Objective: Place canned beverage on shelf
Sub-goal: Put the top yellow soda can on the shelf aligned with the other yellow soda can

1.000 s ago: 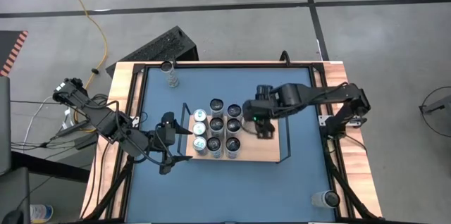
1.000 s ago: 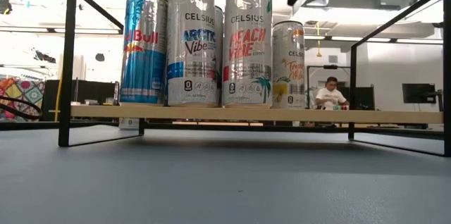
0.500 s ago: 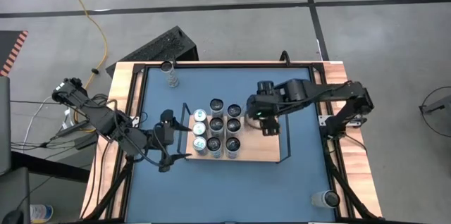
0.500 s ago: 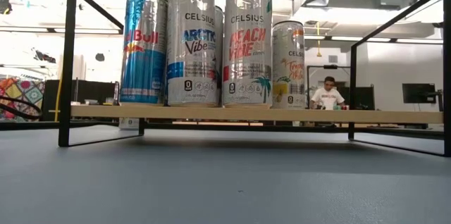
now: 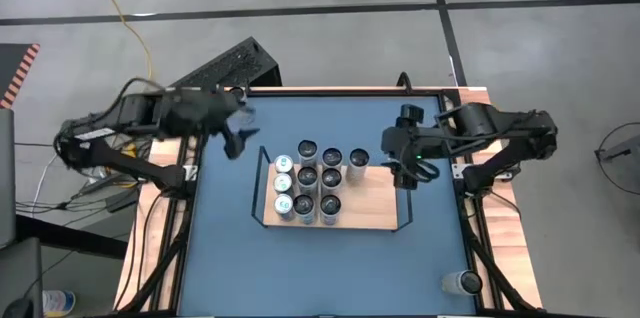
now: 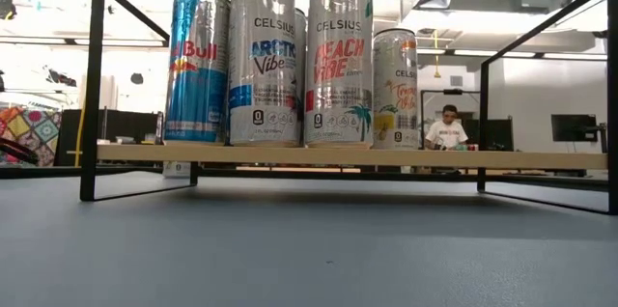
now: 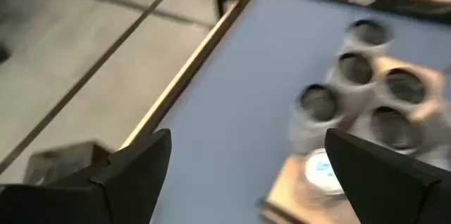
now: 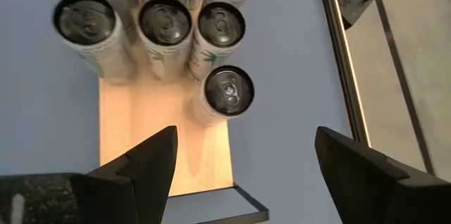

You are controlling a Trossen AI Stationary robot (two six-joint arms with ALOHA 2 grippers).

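The left gripper [image 5: 232,136] hangs spread and empty at ten o'clock of the shelf [image 5: 380,213], near a loose can [image 5: 239,97] (likely the next pick). Nine cans [image 5: 308,177] cluster on the shelf's left half. At three o'clock the right gripper [image 5: 407,163] is spread, empty; approach that can squarely, upright.

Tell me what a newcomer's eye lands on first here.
The cluster of cans standing on the shelf, mid-table, with one can set apart toward the bare wood. The right gripper hangs open just beyond that end of the shelf, empty. The left gripper, also open, hangs over the table's far-left part.
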